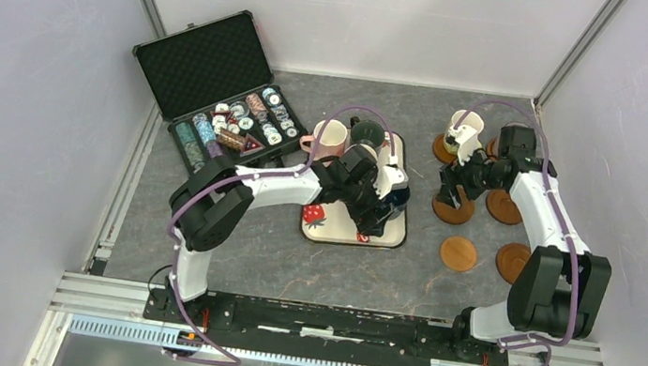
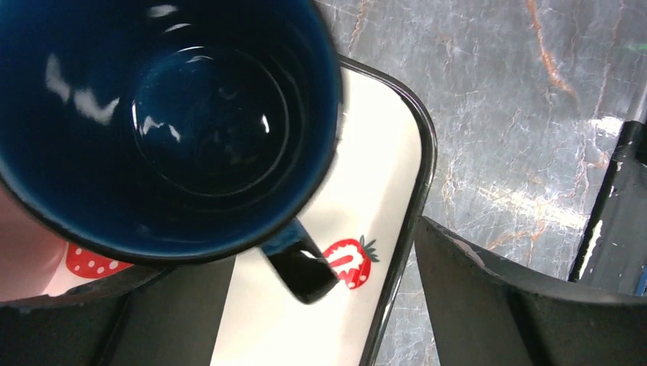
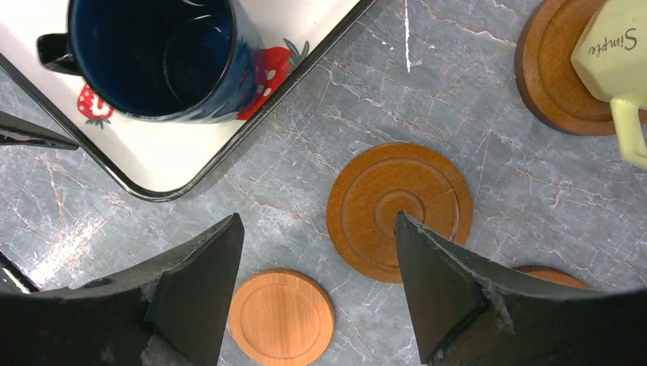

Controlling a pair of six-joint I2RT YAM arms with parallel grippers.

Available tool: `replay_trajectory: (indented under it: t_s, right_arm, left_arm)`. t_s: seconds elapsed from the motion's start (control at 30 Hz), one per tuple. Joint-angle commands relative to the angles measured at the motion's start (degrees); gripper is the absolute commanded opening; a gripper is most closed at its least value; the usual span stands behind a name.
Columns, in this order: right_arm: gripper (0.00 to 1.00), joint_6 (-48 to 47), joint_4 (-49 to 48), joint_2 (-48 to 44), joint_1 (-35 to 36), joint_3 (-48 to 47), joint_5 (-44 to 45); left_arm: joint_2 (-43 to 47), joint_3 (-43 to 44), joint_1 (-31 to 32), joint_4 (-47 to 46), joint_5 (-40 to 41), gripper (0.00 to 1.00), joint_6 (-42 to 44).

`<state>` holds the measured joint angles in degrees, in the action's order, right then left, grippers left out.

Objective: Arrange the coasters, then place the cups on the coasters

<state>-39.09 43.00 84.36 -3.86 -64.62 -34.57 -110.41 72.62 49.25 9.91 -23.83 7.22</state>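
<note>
A navy blue cup (image 2: 168,122) stands on the strawberry-print tray (image 2: 381,198). Its handle (image 2: 301,267) lies between the wide-apart fingers of my open left gripper (image 2: 324,305), which touch nothing. In the top view the left gripper (image 1: 384,202) hangs over the tray (image 1: 351,238), beside a pink cup (image 1: 330,141) and a dark cup (image 1: 366,134). My right gripper (image 3: 317,229) is open and empty, above bare table between two coasters (image 3: 400,210) (image 3: 281,316). A yellow-green cup (image 3: 614,53) sits on another coaster (image 3: 545,76). The navy cup (image 3: 160,57) shows here too.
An open black case (image 1: 217,103) of poker chips lies at the back left. More coasters (image 1: 458,254) (image 1: 512,262) (image 1: 503,207) lie on the grey table at the right. White walls close in the table on three sides.
</note>
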Motion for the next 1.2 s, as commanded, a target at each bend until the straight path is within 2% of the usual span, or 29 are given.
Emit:
replay_trajectory:
  t_s: [0.0, 0.2, 0.33, 0.43, 0.53, 0.6, 0.77, 0.93, 1.1, 1.17]
  right_arm:
    - [0.76, 1.31, -0.51, -1.99, -0.02, 1.14, 0.36]
    - [0.62, 4.54, -3.73, -2.48, 3.52, 6.83, -0.41]
    - [0.56, 9.62, -10.50, -2.83, 8.25, 10.12, 0.19]
    - [0.50, 12.92, -14.40, -1.54, 10.81, 11.05, 1.06]
    - [0.43, 15.17, -17.40, 0.17, 12.45, 10.97, 2.57]
    - [0.38, 16.20, -18.58, 1.30, 13.19, 10.51, 3.64]
    - [0.28, 18.55, -20.54, 3.88, 14.46, 9.54, 4.19]
    - [0.19, 21.08, -23.47, 6.98, 14.49, 8.33, 2.50]
    - [0.20, 22.59, -25.63, 9.38, 14.47, 6.38, -0.37]
    - [0.22, 23.09, -26.47, 10.47, 14.57, 5.43, -1.85]
  left_arm:
    - [1.79, 2.24, 0.83, -5.12, -2.26, 0.92, -1.57]
    - [9.28, -3.73, -1.75, -0.66, -2.24, 0.92, 3.09]
    - [14.58, -6.44, -5.29, 1.05, -2.32, 0.88, 5.93]
    - [16.68, -7.19, -5.92, 2.99, -0.63, 0.75, 10.37]
    - [14.46, -6.38, -5.93, 4.03, 4.52, 0.58, 12.06]
    - [11.77, -4.63, -5.86, 4.75, 7.32, 0.50, 12.07]
    - [6.71, -0.53, -4.19, 5.05, 8.81, 0.37, 11.40]
    - [5.32, 0.04, -1.05, 1.28, 8.09, 0.36, 9.04]
    - [4.63, 0.59, 2.20, -1.88, 8.81, 0.35, 6.13]
    - [4.38, 0.59, 3.31, -3.32, 9.70, 0.42, 5.11]
